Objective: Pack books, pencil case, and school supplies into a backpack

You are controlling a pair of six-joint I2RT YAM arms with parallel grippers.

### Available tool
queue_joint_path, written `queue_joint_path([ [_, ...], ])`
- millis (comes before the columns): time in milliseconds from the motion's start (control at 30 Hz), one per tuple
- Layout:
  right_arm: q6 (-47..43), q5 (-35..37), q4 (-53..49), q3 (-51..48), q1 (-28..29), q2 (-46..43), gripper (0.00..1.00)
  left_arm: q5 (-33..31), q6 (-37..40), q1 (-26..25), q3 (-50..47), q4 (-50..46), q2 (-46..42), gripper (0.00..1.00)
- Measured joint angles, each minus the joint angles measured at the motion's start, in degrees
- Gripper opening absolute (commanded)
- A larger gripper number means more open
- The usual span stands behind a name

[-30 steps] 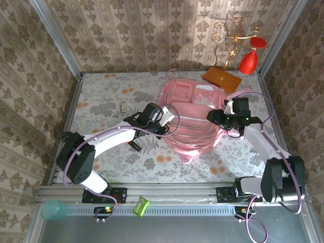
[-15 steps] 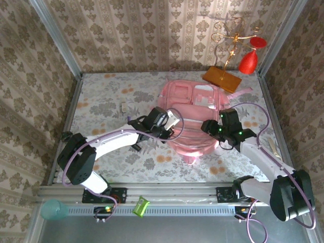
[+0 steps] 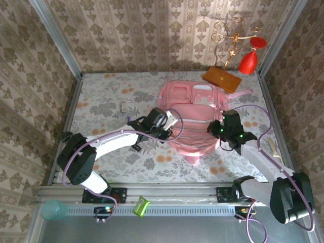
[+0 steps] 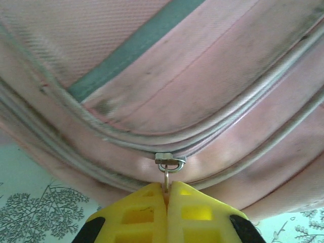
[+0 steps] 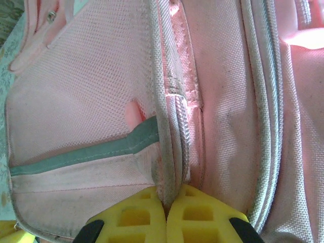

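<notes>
Pinching left gripper [image 4: 166, 191]: we see it clamped on the zipper pull [image 4: 166, 177] of the backpack [image 4: 212, 76].
Right gripper [image 5: 165, 196]: nipping a backpack seam [image 5: 169, 152].

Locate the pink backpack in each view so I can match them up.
Top external: the backpack lies just right of table centre.
Left wrist: it arches above the left fingers, which pinch its zip pull.
Right wrist: it runs up from the right fingers, shut on a piped seam.
Shared landmark: the floral table cover, at frame edges in both wrist views.
</notes>
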Motion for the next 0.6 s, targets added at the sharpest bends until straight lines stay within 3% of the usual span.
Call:
queue_joint_path([
  [367,-8.96,-10.05,-3.50,3.78,-6.60,2.23,0.00,0.17,4.20,3.72,0.04,1.57,0.00,0.00],
  [600,-14.08,-13.27,-5.22,7.06,-8.22,6.34,0.00,4.11,7.67,6.69,0.68,2.43,1.36,0.00],
])
